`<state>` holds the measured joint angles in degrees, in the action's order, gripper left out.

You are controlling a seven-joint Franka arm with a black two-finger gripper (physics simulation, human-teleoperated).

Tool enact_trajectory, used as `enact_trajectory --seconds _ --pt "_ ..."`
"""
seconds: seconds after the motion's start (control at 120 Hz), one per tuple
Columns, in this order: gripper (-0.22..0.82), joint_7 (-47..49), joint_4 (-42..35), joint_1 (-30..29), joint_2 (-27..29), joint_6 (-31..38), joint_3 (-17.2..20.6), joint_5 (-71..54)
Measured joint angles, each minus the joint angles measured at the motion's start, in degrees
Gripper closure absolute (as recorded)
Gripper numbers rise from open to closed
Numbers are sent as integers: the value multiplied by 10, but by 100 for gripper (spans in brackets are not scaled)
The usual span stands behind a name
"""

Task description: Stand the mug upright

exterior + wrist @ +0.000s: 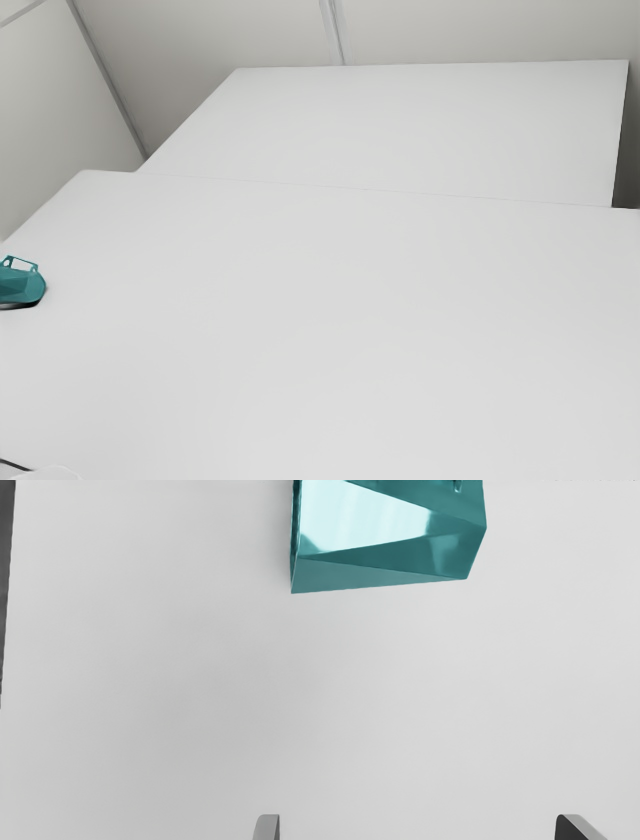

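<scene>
Mug (20, 287) on the table (330, 330), at the exterior view's left; second surface (400, 130) behind.

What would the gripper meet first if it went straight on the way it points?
Most likely the white tabletop. The teal mug seems to sit off the open gripper's line, though depth is hard to judge.

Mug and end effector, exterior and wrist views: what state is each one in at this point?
Mug: lying on its side on the table, not upright, its handle on the upper side.
End effector: open, nothing held, apart from the mug.
</scene>
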<state>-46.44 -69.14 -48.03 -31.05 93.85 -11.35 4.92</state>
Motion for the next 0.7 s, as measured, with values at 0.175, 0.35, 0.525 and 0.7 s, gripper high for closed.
enact_trajectory --seconds 0.175,0.35,0.525,0.7 --pt "0 -62 63 -51 -68 13 57 14" --pt "0 -112 100 -78 -105 15 82 54" --pt "0 -152 149 -100 -145 15 116 75" --pt "0 -181 175 -102 -182 14 126 97"
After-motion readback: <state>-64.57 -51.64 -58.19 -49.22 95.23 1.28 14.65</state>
